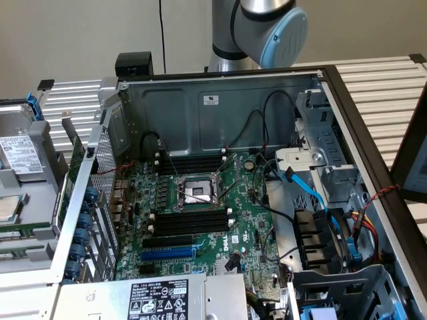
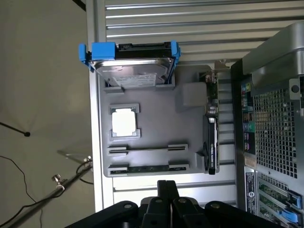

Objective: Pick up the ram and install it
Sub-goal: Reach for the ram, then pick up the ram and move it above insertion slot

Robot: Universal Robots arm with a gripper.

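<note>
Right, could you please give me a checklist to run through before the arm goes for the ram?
1. Is the ram lying in its holder on the gray tray, untouched? ok.
2. Is the gripper carrying nothing? ok.
3. Are the fingers open to take the ram? not ok, they are shut.
4. Is the gripper apart from the hard drive and the CPU? ok.
5. Are the black memory slots on the motherboard free? ok, they look empty.
6. Are the white end clips swung open? cannot tell.
</note>
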